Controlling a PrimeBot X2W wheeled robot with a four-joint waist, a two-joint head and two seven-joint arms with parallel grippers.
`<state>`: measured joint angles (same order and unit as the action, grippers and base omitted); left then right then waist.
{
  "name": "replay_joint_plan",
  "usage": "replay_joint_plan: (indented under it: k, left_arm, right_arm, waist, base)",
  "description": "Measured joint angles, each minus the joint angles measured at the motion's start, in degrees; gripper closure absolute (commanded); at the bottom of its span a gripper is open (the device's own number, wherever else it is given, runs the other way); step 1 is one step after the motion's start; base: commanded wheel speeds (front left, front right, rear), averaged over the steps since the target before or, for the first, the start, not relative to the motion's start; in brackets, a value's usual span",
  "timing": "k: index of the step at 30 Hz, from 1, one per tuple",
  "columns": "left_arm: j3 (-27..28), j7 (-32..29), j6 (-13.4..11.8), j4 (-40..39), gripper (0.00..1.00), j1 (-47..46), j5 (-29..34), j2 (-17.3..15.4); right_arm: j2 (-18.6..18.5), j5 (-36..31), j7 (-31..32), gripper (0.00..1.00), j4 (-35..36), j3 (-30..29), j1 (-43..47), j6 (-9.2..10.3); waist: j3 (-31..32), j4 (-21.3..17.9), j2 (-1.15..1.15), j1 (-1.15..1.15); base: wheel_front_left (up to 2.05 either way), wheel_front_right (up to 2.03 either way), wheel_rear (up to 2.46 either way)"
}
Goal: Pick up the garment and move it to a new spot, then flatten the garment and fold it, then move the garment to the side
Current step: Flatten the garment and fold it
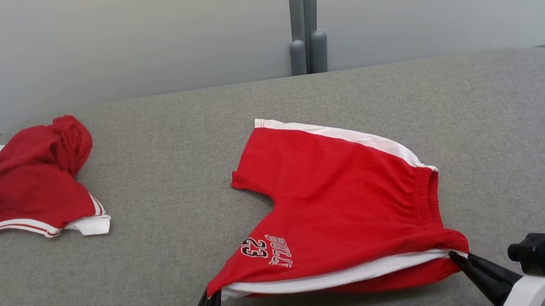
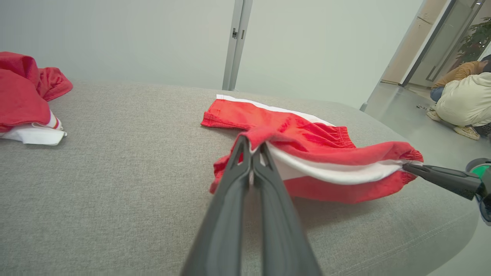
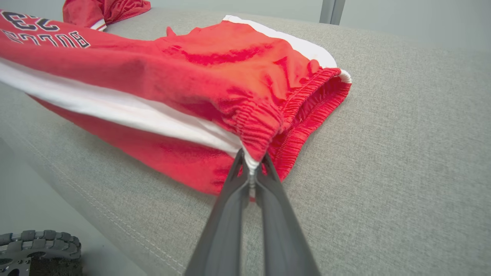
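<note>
On table (image 1: pixel 156 136) | left claw (image 1: pixel 214 293) grips shorts (image 1: pixel 339 191) | right claw (image 1: pixel 454 254) grips shorts

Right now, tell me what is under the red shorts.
The red shorts have a raised near edge: under it, grey table and shadow. Under the flat far part: covered, cannot tell.

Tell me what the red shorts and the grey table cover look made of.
Red shorts: soft matte knit, probably cotton jersey; it drapes, creases, and the waistband puckers. Table cover: grey woven fabric, matte, seemingly padded; coarse weave and a stitched edge seam show.
</note>
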<state>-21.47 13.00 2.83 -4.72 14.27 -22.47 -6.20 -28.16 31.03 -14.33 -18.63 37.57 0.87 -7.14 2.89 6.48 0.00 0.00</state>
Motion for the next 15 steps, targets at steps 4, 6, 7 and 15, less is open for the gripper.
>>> replay_joint_plan:
  k: [4,6,7,15]
  left_arm:
    - [-0.3,-1.5,-0.4,-1.2,1.0,0.7,0.6,-1.0]
    - [-0.5,-2.3,-0.4,-1.2,1.0,0.7,0.6,-1.6]
    - [-0.7,-2.7,-0.4,-1.2,1.0,0.7,0.7,-2.0]
    - [-1.1,-7.6,1.4,2.2,1.0,-10.3,3.3,-4.6]
  right_arm:
    - [0.0,1.7,0.0,1.0,-0.1,0.0,1.0,0.0]
    - [0.5,3.4,0.0,1.0,-0.2,0.0,1.1,0.0]
    - [0.9,4.7,0.0,1.0,-0.1,0.0,1.1,0.0]
    - [3.0,10.8,1.6,1.0,-0.3,2.4,-3.1,0.01]
  waist:
    - [-0.3,0.1,0.0,0.0]
    - [-0.5,0.1,0.0,0.0]
    - [-0.6,0.0,0.0,0.0]
    - [-2.6,-1.9,0.0,0.0]
  base:
    - [0.0,0.0,0.0]
    - [0.0,0.0,0.0]
    - [0.0,0.0,0.0]
    - [0.0,0.0,0.0]
